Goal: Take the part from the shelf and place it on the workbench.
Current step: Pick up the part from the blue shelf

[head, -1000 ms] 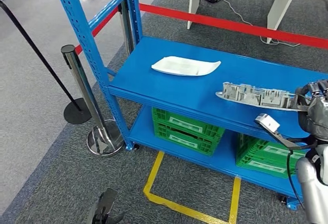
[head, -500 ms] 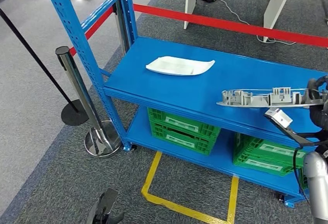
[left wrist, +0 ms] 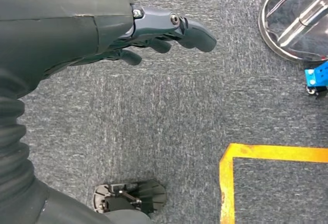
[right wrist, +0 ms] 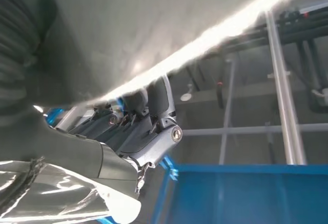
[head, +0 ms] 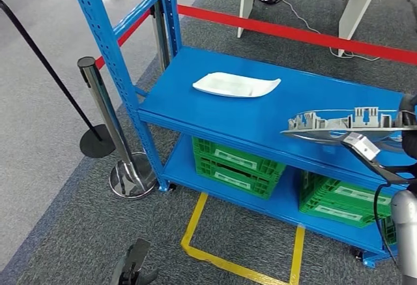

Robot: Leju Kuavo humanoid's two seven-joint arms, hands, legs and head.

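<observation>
A long grey ribbed part [head: 339, 123] hangs just above the front right of the blue shelf's [head: 216, 112] top board, level and lengthwise. My right hand [head: 409, 128] grips its right end at the picture's edge. In the right wrist view the dark fingers [right wrist: 135, 126] curl under the part's broad grey face [right wrist: 162, 24]. A white curved part [head: 236, 84] lies flat on the shelf further back. My left hand [head: 130, 267] hangs low over the carpet, fingers [left wrist: 166, 32] stretched out and holding nothing.
Stacks of green crates [head: 236, 164] [head: 344, 200] stand on the lower board. A chrome stanchion [head: 105, 119] with a red belt [head: 295, 32] stands left of the shelf. Yellow tape [head: 236, 262] marks the carpet in front. White table legs [head: 359, 1] stand behind the belt.
The held grey part has shifted slightly to the right and turned, so its broad grey face now shows below the ribs. The view swayed a little and came back.
</observation>
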